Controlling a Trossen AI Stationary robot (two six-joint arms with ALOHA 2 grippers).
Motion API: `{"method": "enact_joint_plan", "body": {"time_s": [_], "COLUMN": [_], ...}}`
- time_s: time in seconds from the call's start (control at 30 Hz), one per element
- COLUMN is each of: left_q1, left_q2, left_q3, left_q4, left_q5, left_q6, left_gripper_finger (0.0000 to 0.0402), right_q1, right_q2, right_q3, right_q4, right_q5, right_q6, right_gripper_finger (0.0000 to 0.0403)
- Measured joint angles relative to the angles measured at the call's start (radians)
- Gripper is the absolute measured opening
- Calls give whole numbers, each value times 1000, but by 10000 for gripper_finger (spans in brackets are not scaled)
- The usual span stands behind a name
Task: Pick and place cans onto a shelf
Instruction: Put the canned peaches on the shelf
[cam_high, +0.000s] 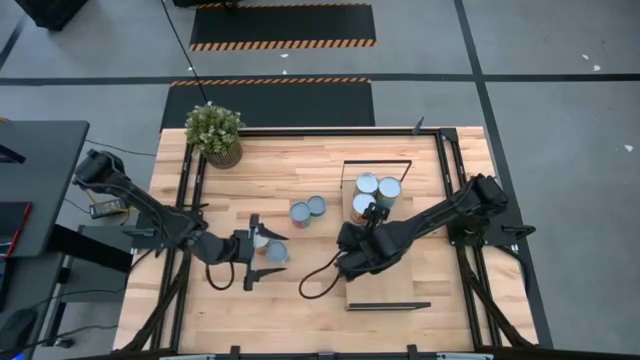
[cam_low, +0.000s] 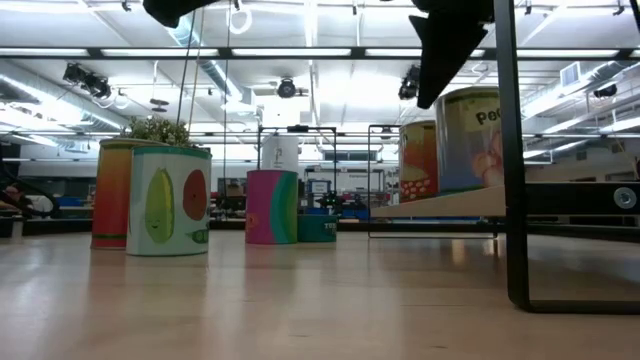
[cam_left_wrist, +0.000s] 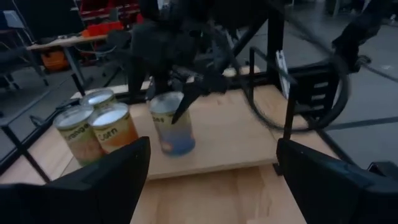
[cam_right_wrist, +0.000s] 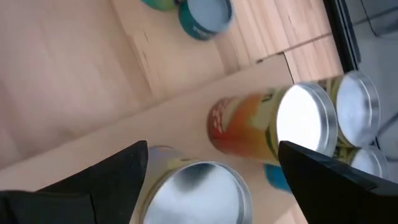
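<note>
Seen from above, the long light-wood shelf with a thin black frame (cam_high: 385, 285) lies on the right part of the wooden counter (cam_high: 300, 310). Three silver-topped cans (cam_high: 375, 190) stand together at its far end. The right gripper (cam_high: 372, 213) is just beside them, over a fourth can. Two more cans (cam_high: 308, 210) stand on the counter near the middle, and the left gripper (cam_high: 262, 252), fingers apart, is high above two others (cam_high: 270, 247). A potted plant (cam_high: 215, 132) stands at the far left corner.

At counter height, a white can with fruit pictures (cam_low: 168, 200) and an orange one (cam_low: 113, 194) stand at the left.

From the left wrist, the right gripper's fingers (cam_left_wrist: 186, 102) stand apart around a blue and white can (cam_left_wrist: 172, 124) on the shelf.

From the right wrist, that can's silver top (cam_right_wrist: 199, 190) sits between the open fingers (cam_right_wrist: 102, 180).
</note>
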Motion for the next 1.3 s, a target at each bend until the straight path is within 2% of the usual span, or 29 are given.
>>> {"method": "enact_joint_plan", "body": {"time_s": [0.37,0.63,0.9,1.1,1.3], "left_q1": [-53,-56,-54,-55,-53], "left_q2": [-31,-31,-30,-30,-30], "left_q3": [1,1,1,1,1], "left_q4": [-47,-78,-98,-98,-98], "left_q5": [0,-26,-26,-25,-25], "left_q6": [8,8,-3,-26,-27], "left_gripper_finger": [355,355,355,355,355], "right_q1": [1,2,13,12,11], "right_q2": [1,-26,-107,-190,-314], "right_q3": [-6,8,47,-61,-227], "right_q4": [-204,-204,-222,-228,-224], "right_q5": [-4,-22,7,-45,-105], "right_q6": [132,121,115,108,202], "right_gripper_finger": [368,368,368,368,360]}}
